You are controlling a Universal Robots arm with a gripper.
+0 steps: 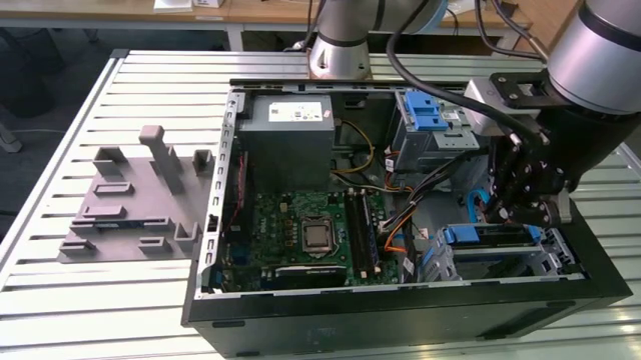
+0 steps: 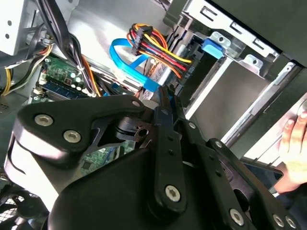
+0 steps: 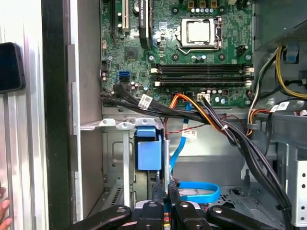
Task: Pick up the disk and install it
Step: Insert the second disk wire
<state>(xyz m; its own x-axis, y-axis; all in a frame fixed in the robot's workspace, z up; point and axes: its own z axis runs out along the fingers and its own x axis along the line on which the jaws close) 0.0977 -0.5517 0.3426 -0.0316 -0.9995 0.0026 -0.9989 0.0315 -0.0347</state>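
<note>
Open computer case (image 1: 401,315) on slatted metal table (image 1: 120,300); desks (image 1: 251,11) behind.

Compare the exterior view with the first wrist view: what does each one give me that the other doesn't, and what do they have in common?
The exterior view adds the grey fixture lying on the slatted table beside the open computer case, and the arm's base behind it. The first wrist view adds a dark flat object outside the case wall and part of a person's hand at the frame edge. Shared: the green motherboard with its processor socket, the blue plastic piece in the drive bay, and the gripper close over that bay.
</note>
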